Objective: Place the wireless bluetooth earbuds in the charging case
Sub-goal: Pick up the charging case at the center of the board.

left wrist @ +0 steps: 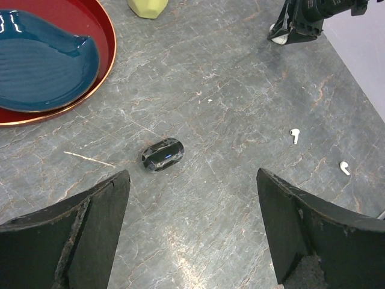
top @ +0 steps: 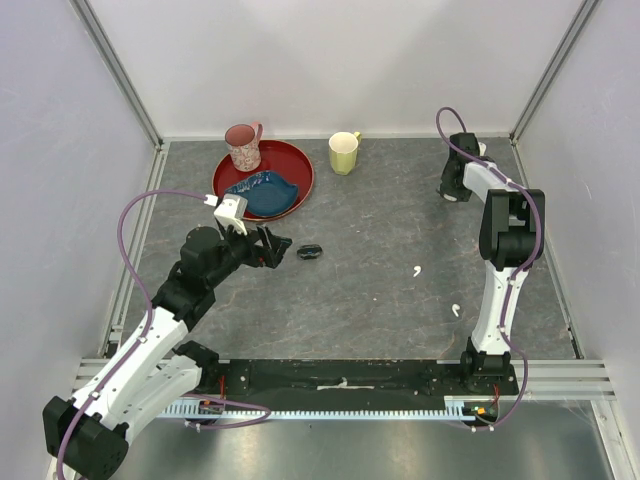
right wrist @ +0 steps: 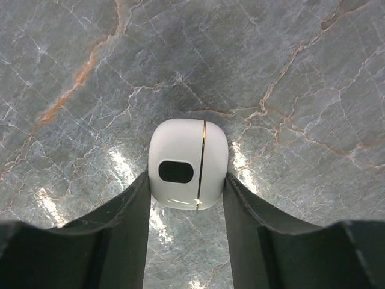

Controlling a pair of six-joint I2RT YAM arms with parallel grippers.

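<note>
as the right gripper [right wrist: 188, 180] reaches into the far right corner of the table [top: 380, 230], its two fingers sit against both flanks of the case [right wrist: 188, 150]. the case rests on the stone with its dark oval window facing up. it looks like a grip, but a shallow one: only the finger ends meet the near half of the shell.

to do this step well, i'd make the squeeze gentle and even, because those glossy rounded sides could squirt forward out of the jaws. i'd then lift straight up before carrying it anywhere. getting the fingers a little further along the shell first would be safer.

the earbuds [left wrist: 294, 135] lie loose on the table, near each other and well apart from the case, toward the middle right. the left gripper [left wrist: 192, 174] hangs wide open above a small black object [left wrist: 162, 154], holding nothing.
</note>
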